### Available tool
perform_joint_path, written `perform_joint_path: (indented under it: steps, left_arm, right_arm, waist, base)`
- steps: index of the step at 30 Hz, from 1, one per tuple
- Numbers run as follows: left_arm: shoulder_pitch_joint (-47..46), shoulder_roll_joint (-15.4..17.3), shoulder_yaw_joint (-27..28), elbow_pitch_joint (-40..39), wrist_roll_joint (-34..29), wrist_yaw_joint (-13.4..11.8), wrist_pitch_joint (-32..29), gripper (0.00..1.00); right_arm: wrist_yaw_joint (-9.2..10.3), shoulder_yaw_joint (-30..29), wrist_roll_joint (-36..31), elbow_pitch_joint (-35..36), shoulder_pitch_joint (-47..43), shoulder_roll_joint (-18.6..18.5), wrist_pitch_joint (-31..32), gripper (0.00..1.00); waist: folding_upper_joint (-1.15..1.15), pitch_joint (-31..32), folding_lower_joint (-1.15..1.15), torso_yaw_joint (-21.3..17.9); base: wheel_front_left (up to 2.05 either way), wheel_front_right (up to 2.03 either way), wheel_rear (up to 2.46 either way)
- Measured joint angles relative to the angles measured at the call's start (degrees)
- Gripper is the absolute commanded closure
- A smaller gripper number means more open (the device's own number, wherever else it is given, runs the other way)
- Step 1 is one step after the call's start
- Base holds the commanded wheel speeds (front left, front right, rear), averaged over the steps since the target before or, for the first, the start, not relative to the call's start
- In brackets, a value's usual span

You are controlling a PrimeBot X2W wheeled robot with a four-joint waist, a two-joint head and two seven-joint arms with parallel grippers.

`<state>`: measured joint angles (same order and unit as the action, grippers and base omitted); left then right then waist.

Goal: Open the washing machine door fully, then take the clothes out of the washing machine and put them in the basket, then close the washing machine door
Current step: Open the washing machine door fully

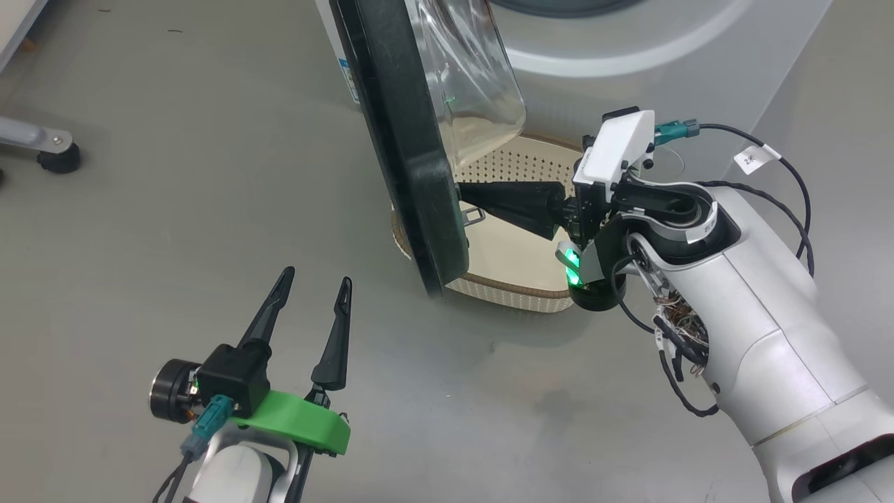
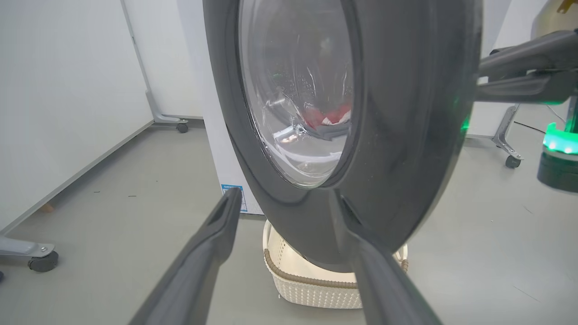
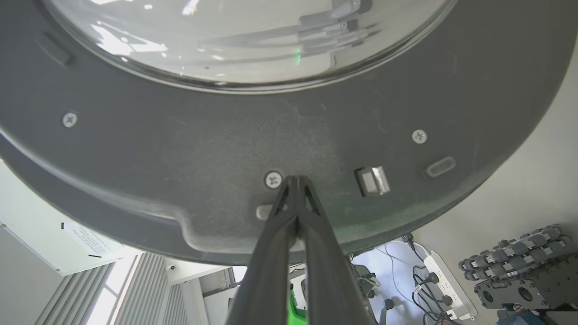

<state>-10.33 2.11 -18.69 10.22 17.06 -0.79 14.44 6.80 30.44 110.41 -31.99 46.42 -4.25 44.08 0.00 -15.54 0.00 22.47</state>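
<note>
The washing machine door [image 1: 412, 161] stands partly open, edge-on in the head view, its glass bowl [image 1: 468, 77] bulging toward the white washing machine [image 1: 628, 56]. My right gripper [image 1: 462, 191] is shut, empty, with its tips pressed against the door's inner face [image 3: 180, 149] beside a screw, left of the latch [image 3: 372, 180]. My left gripper [image 1: 316, 276] is open and empty over the floor, outside the door [image 2: 406, 135]. Red clothes [image 2: 327, 117] show through the glass. The basket [image 1: 517, 293] sits on the floor below the door, partly covered by it.
A metal frame foot with a caster [image 1: 59, 157] stands on the grey floor at far left. Another wheeled leg [image 2: 510, 158] stands beyond the door. A power strip with cables [image 3: 445, 280] and dark equipment lie past the door's edge.
</note>
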Motion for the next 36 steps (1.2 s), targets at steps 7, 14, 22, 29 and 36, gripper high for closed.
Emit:
perform_joint_path:
  steps: [7,14,22,29,36]
  left_arm:
    - [0.0,0.0,-0.1,-0.1,0.0,0.0,0.0,0.00]
    - [0.0,0.0,-0.2,-0.2,0.0,0.0,0.0,0.00]
    - [0.0,0.0,-0.4,-0.3,0.1,-0.1,0.0,0.00]
    - [0.0,0.0,0.3,-0.3,0.2,-1.0,0.0,0.00]
    - [0.1,0.0,1.7,0.2,0.6,-1.2,0.0,0.00]
  right_arm:
    - [0.00,3.2,2.1,1.2,0.0,0.0,-1.6,1.00]
    - [0.01,5.7,3.4,2.2,0.0,0.0,-3.0,1.00]
    - [0.42,8.2,3.5,2.4,0.0,-0.1,-4.7,1.00]
    - [-0.27,8.4,2.7,1.3,0.0,0.1,-7.1,1.00]
    - [-4.43,8.0,-3.8,-1.3,0.0,-1.9,-11.9,1.00]
  waist:
    - [0.00,-0.2,0.00,0.2]
    - [0.00,-0.4,0.00,0.3]
    - [0.00,-0.6,0.00,0.5]
    - [0.00,0.2,0.00,0.1]
    - [0.00,2.8,0.00,-1.0]
  base:
    - [0.00,0.00,0.00]
    - [0.00,0.00,0.00]
    - [0.00,0.00,0.00]
    - [0.00,0.00,0.00]
    - [0.00,0.00,0.00]
